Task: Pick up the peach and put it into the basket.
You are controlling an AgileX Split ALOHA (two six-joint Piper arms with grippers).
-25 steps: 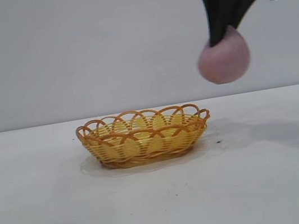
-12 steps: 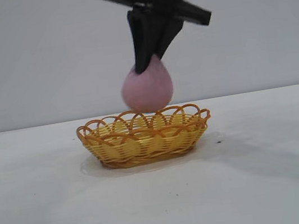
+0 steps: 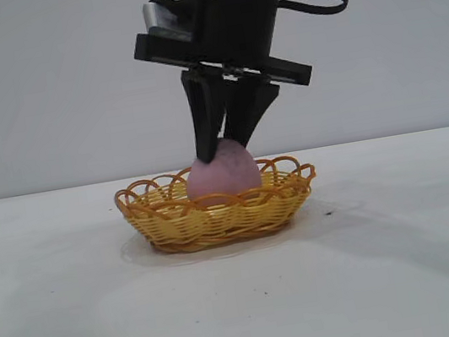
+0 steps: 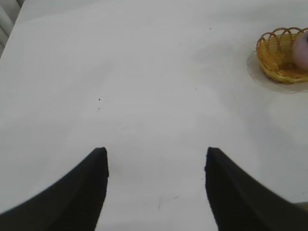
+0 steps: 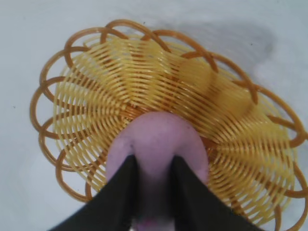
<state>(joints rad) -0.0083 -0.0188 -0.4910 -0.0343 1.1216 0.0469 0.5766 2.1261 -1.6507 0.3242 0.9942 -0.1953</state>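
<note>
The pink-mauve peach [image 3: 224, 175] sits low inside the yellow-orange woven basket [image 3: 173, 223] at the table's middle. My right gripper [image 3: 222, 145] reaches down at a slant from the upper right and is shut on the peach's top. In the right wrist view the two black fingers pinch the peach [image 5: 159, 137] over the basket's woven floor [image 5: 240, 139]. My left gripper [image 4: 156, 156] is open and empty over bare table, far from the basket [image 4: 275, 60], which shows at that view's edge with the peach [image 4: 303, 48] in it.
The white table [image 3: 246, 302] stretches all round the basket. A few small dark specks lie on it, one to the right of the basket [image 3: 328, 213]. A grey wall stands behind.
My right gripper has carried the peach from high at the right, leftward over the basket, then down into it. The left gripper shows no earlier frame.
</note>
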